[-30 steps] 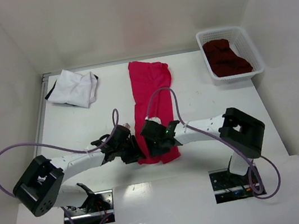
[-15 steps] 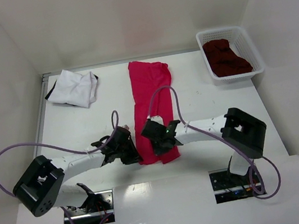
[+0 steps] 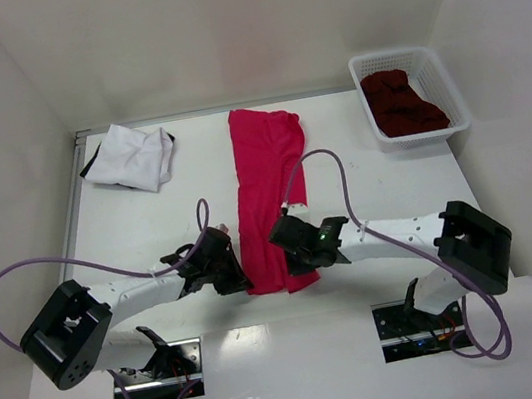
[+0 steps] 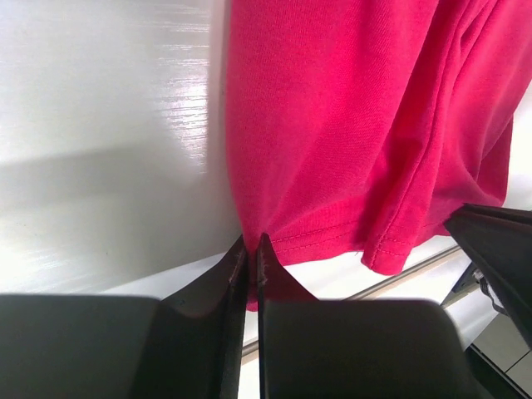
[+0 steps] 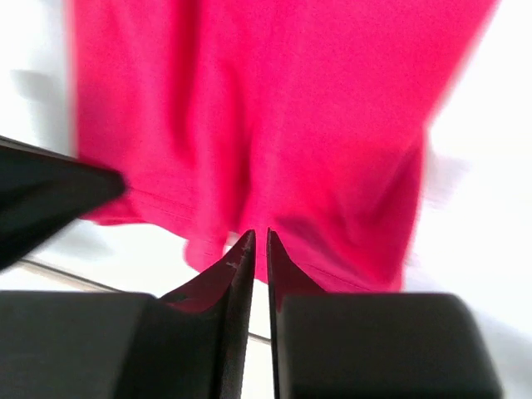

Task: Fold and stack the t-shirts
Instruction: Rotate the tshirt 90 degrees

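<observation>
Rightward since a second ago, my right arm is swinging out. Left gripper (image 4: 253, 249) is pinching the crimson t-shirt's (image 3: 267, 174) near hem, mid-table (image 3: 149, 228). I'm planning to keep both corners level while folding toward the collar.

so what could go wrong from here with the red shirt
1. The left tool pinches only the near hem edge of the bright crimson-red cloth t-shirt; it could slip free when lifted.
2. The right arm's purple cable loops above the shirt and might snag it.

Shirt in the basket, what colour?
Dark maroon shirt, best seen in the top external view.
</observation>
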Robot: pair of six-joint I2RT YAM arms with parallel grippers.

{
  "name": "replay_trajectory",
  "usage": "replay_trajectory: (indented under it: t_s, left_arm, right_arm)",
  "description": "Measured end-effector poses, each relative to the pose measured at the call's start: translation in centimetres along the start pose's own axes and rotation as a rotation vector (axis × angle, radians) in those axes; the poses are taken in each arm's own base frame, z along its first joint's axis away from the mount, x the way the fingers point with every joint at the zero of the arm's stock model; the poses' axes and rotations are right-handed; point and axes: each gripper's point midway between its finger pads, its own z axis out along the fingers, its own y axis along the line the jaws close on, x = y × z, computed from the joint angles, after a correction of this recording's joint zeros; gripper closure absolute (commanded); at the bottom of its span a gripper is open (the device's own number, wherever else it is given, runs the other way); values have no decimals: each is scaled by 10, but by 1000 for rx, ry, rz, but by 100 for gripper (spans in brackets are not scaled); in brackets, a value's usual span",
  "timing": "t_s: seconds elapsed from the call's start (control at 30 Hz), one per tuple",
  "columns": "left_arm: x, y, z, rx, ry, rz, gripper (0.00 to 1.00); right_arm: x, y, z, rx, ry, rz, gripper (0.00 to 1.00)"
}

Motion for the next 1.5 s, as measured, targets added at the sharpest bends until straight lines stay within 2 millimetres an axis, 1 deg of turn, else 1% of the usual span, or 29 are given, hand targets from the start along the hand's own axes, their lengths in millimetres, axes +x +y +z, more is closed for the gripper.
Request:
replay_trajectory:
  t_s: [0.03,0.07,0.13,0.17,0.2,0.23,0.27,0.37,0.4,0.5,0.57,0.7,0.73,0.83,0.97,1.07,1.1,1.2,1.3,1.5]
  left_arm:
    - [0,0,0,0,0,0,91]
    - [0,0,0,0,0,0,91]
    - [0,0,0,2,0,1,91]
    - [1,0,0,4,1,0,91]
    - [1,0,0,6,2,1,91]
    - [1,0,0,8,2,1,91]
    - [1,0,0,9,2,1,91]
    - [1,-1,0,11,1,2,91]
    - [1,-1,0,12,1,2,91]
    - [1,-1,0,12,1,2,96]
    - [1,-1,1,12,1,3,97]
    - [1,-1,1,14,1,4,98]
    - [1,-1,1,14,1,5,98]
    - [1,-2,1,15,1,5,98]
    - [1,-2,1,15,1,5,98]
    - [2,-2,1,17,1,5,98]
    - [2,-2,1,20,1,5,98]
    - [2,-2,1,24,2,6,98]
    - [2,-3,1,25,2,6,98]
    - [2,-3,2,31,3,6,98]
  right_arm:
    - [4,-4,1,8,6,3,73]
    - [7,-7,1,12,13,8,66]
    - [9,-9,0,12,16,14,57]
    - [8,-8,0,7,16,15,47]
    - [8,-7,-1,1,16,14,45]
    - [7,-5,-2,-4,16,11,45]
    - [6,-4,-3,-10,15,10,41]
    - [0,5,-7,-33,4,4,37]
    - [-3,9,-9,-44,1,4,37]
    - [-9,18,-13,-69,-9,1,37]
    - [-12,22,-12,-74,-7,-3,37]
    - [-6,21,-2,-50,22,-20,43]
    - [-3,19,2,-39,32,-26,47]
    - [4,13,11,-10,60,-42,49]
    - [11,10,18,11,83,-58,56]
    - [11,9,20,15,87,-64,66]
    - [12,9,21,16,87,-65,76]
    - [11,8,21,18,85,-70,91]
    - [9,7,21,27,73,-69,100]
    - [5,4,21,46,48,-56,100]
